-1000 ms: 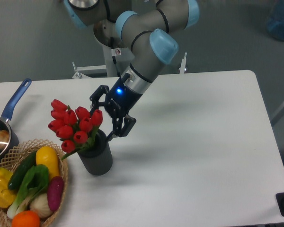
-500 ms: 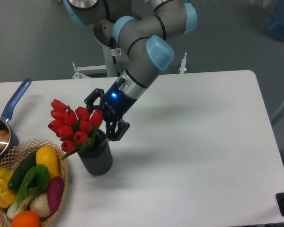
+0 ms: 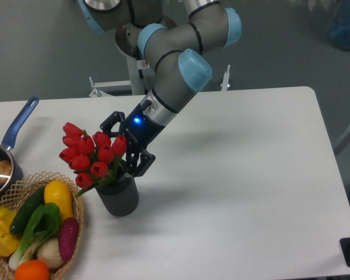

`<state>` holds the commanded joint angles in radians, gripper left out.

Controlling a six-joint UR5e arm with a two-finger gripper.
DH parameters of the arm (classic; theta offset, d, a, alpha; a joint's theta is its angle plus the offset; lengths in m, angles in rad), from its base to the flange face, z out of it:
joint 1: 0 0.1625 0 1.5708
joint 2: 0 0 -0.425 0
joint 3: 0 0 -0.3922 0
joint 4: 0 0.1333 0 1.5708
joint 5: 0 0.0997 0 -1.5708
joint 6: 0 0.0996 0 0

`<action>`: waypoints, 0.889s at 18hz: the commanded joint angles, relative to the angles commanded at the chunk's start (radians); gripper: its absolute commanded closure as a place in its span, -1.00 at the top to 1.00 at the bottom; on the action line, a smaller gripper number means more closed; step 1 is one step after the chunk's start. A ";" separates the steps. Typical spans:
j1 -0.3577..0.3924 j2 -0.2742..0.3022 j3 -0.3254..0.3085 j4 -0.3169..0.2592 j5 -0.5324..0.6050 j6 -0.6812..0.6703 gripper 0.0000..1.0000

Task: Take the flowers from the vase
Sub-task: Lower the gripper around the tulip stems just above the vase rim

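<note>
The flowers [image 3: 88, 154], a bunch of red tulip buds with green stems, stand in the dark grey vase [image 3: 119, 196] and lean to the left. My gripper [image 3: 121, 150] is open, angled down-left from the arm. It sits at the right side of the bunch, just above the vase mouth. One finger [image 3: 109, 123] shows behind the top buds and the other finger [image 3: 141, 164] is at the vase's right rim. The stems between the fingers are partly hidden by the buds.
A wicker basket [image 3: 74, 205] of vegetables lies at the front left, just left of the vase. A blue-handled saucepan [image 3: 11, 137] sits at the left edge. The white table [image 3: 251, 186] stretches to the right.
The gripper has moved down and left, from beside the bunch to around its right side. The flowers and vase have not moved.
</note>
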<state>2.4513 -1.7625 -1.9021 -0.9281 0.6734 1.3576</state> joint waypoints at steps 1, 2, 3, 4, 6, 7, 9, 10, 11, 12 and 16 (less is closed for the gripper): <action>0.000 -0.002 0.000 0.000 -0.003 0.000 1.00; 0.000 -0.002 0.000 0.000 -0.006 0.000 1.00; 0.000 -0.003 0.000 0.000 -0.009 0.000 1.00; 0.000 -0.006 0.000 0.000 -0.011 0.002 1.00; 0.000 -0.012 0.002 0.000 -0.017 0.002 1.00; 0.002 -0.014 0.002 0.000 -0.034 0.002 1.00; 0.006 -0.020 0.000 0.000 -0.067 0.003 1.00; 0.008 -0.022 0.000 0.000 -0.071 0.003 1.00; 0.009 -0.025 -0.002 0.000 -0.074 0.005 1.00; 0.011 -0.032 -0.002 0.000 -0.084 0.005 1.00; 0.024 -0.034 -0.008 -0.002 -0.100 0.005 1.00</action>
<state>2.4758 -1.7963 -1.9098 -0.9296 0.5737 1.3622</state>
